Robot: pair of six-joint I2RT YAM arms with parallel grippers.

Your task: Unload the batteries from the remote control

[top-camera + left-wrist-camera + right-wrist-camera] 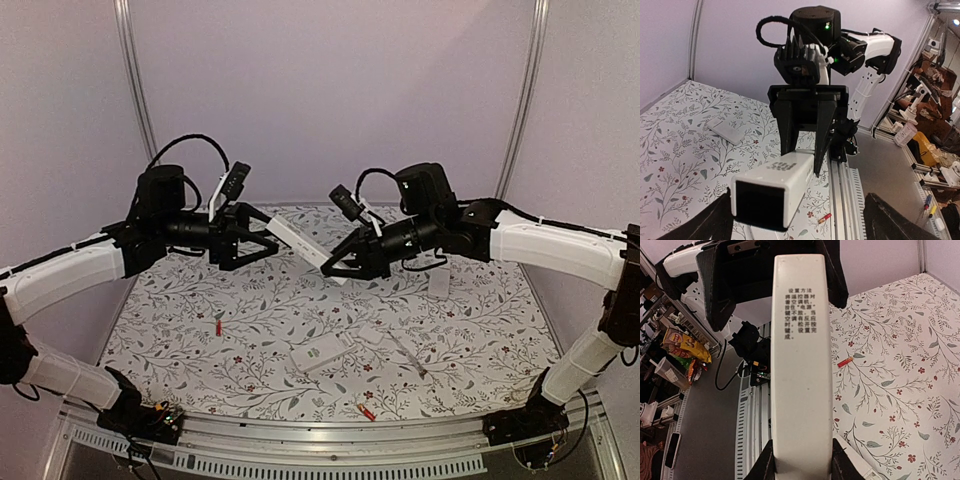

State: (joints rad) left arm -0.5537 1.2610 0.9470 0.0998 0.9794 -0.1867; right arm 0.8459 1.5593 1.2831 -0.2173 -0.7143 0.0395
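A long white remote control (305, 246) hangs in the air between both arms. My right gripper (342, 266) is shut on its lower end; in the right wrist view the fingers (765, 465) press both sides of the remote control (801, 365). My left gripper (268, 232) stands open around the upper end. In the left wrist view its jaws stand wide on either side of the remote control's dark end (765, 200). On the table lie two batteries, a red one (218, 327) (845, 362) on the left and an orange-red one (366, 411) (824, 217) near the front rail.
A white flat remote (325, 352) and a thin white piece (388, 342) lie on the floral cloth below the grippers. Another white piece (438, 283) rests under the right arm. The metal rail (320, 440) runs along the near edge.
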